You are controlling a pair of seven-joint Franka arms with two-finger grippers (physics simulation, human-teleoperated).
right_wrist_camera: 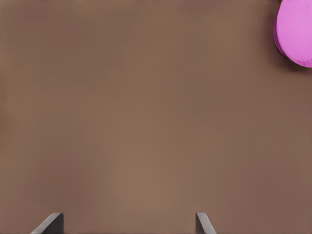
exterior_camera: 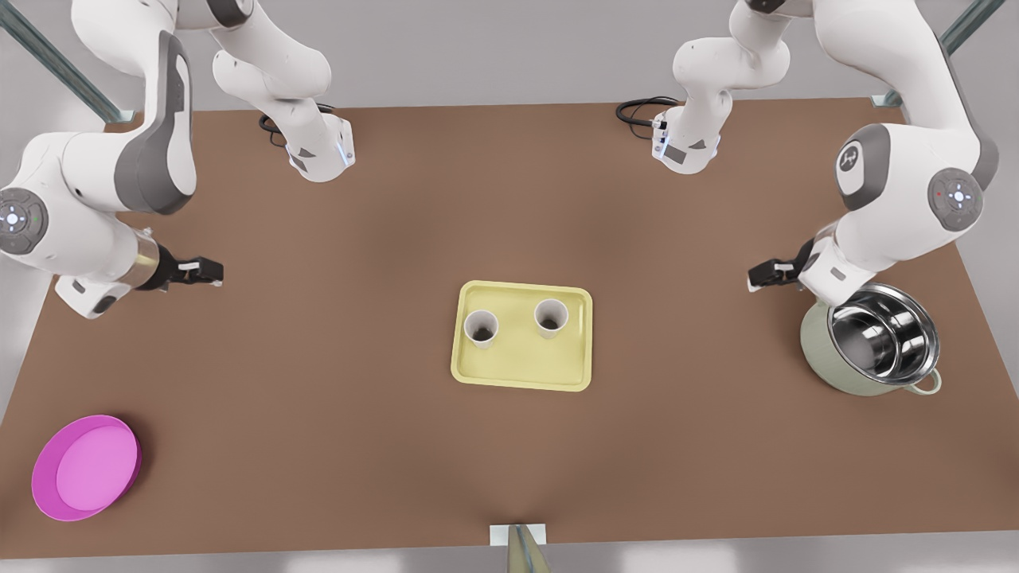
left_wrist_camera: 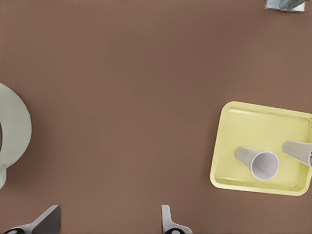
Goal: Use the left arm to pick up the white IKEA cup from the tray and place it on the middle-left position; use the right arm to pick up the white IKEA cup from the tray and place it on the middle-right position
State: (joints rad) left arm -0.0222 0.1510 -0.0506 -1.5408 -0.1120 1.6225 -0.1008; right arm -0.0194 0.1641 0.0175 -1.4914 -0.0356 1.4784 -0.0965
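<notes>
Well, here was how things lay:
- The brown table [exterior_camera: 318, 382] was matte and plain. Its middle-left and middle-right patches lay bare on either side of the tray.
- The pale yellow tray [exterior_camera: 521, 374], flat with rounded corners and a low rim, sat at the table's centre, between the two arms.
- A steel-lined pale green pot [exterior_camera: 872, 338] stood by the table's edge at the front view's right. A round pink bowl [exterior_camera: 86, 468] sat at the near corner on the front view's left.
- Two white cups stood upright on the tray, smooth and tapered, mouths up. The cup [exterior_camera: 551, 317] nearer the pot side looked the left arm's pick, the other cup [exterior_camera: 481, 328] the right arm's.
- The left gripper [exterior_camera: 752, 279] hovered beside the pot, fingers [left_wrist_camera: 168, 222] spread, pointing toward the tray, well apart from it.
- The right gripper [exterior_camera: 217, 274] hovered near the opposite edge, fingers [right_wrist_camera: 202, 223] spread, equally far off.
</notes>
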